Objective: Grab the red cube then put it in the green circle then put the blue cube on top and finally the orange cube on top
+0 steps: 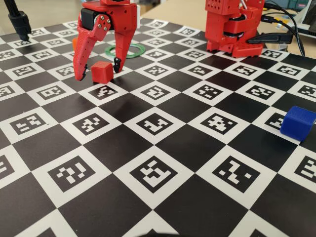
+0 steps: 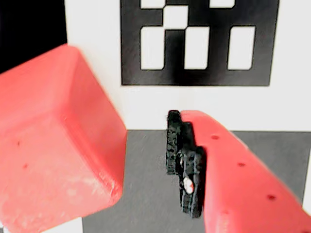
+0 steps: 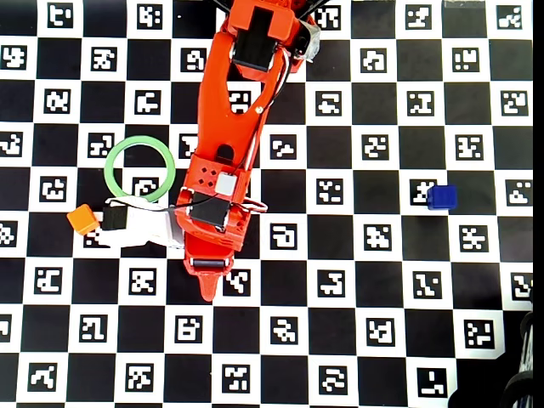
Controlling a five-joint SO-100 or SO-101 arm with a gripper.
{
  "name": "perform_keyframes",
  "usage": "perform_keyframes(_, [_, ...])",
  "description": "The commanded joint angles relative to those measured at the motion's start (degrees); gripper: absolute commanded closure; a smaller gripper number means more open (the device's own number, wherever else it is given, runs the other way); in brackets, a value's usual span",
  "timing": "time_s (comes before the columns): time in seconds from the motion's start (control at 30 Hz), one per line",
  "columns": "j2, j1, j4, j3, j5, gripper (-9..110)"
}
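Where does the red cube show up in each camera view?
Fixed view: the red cube sits upper left on the board, between the open fingers of the gripper.
Wrist view: it fills the left side.
Overhead view: not visible, hidden under the arm.
Shared landmark: the gripper, seen in every view.

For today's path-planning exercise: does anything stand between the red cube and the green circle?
Nothing visible does. The red cube sits between the open gripper fingers, and the board squares up to the green circle are bare in the fixed view.
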Motion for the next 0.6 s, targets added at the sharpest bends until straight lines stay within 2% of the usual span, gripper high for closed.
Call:
perform_keyframes(0.0, [2.02, 0.88, -0.62, -2.99, -1.05, 58])
perform_keyframes(0.57, [2.2, 0.35, -2.02, -2.2, -6.77, 59])
